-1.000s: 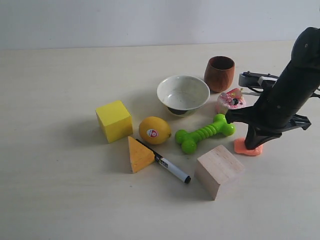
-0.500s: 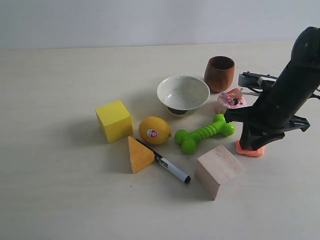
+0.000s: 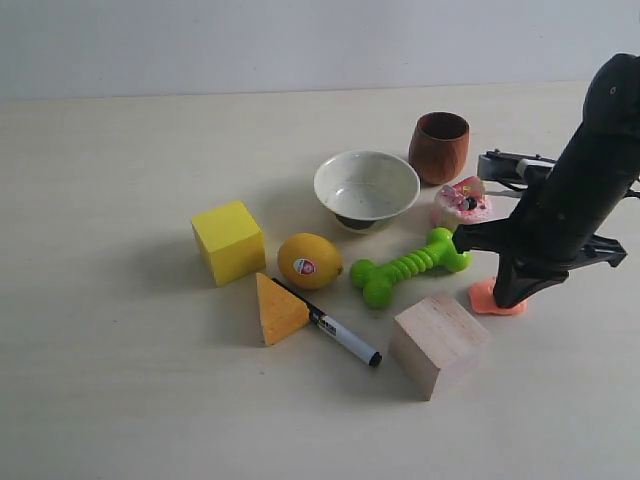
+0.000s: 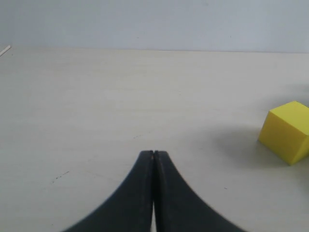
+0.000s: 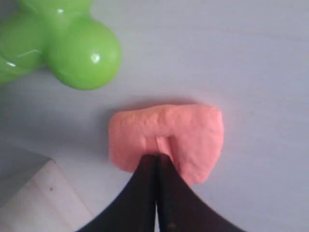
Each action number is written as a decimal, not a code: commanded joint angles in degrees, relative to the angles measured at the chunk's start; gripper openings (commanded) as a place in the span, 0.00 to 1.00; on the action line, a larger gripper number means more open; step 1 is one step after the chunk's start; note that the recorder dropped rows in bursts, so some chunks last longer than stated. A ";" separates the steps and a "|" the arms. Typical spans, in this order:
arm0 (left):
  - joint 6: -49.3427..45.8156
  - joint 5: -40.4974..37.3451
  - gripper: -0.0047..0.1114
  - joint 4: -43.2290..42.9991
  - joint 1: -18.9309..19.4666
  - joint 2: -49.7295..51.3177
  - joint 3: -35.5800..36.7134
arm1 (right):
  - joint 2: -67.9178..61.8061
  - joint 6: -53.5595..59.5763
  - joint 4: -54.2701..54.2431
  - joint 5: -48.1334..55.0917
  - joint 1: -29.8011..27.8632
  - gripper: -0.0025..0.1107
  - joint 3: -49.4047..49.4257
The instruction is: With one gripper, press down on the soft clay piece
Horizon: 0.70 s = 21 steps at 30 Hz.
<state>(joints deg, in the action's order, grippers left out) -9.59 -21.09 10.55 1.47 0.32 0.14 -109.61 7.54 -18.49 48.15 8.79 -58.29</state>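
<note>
The soft clay piece (image 3: 481, 297) lies on the table (image 3: 120, 400) near the wooden cube (image 3: 438, 342), right under your right gripper (image 3: 503, 296). Your left gripper (image 4: 153, 154) is pinched closed over bare table, far away. Up close, the right gripper (image 5: 156, 158) is closed too. Its tips touch the clay, which shows a small dent, so the push looks started. The green bone (image 5: 72, 43) is near, but there is room around the clay.

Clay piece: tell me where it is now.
Exterior view, right side: the clay lies under the shut right gripper, just right of the green bone and behind the wooden cube.
</note>
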 commanded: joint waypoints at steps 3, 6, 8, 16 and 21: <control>0.11 0.48 0.04 0.20 -0.27 -0.32 -0.14 | 5.52 -0.10 0.50 -1.38 0.18 0.02 0.18; 0.11 0.48 0.04 0.20 -0.27 -0.32 -0.14 | 8.66 0.46 0.50 -1.38 0.18 0.02 0.18; 0.11 0.48 0.04 0.20 -0.27 -0.32 -0.14 | 11.82 3.41 0.01 -2.51 0.18 0.02 0.29; 0.11 0.48 0.04 0.20 -0.27 -0.32 -0.14 | 35.62 16.79 -15.57 -17.93 0.18 0.02 11.65; 0.11 0.48 0.04 0.20 -0.27 -0.32 -0.14 | 53.52 19.95 -18.01 -22.18 0.18 0.02 17.07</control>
<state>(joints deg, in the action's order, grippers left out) -9.59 -21.09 10.55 1.47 0.32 0.14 -64.03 25.46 -35.30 28.47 8.79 -43.43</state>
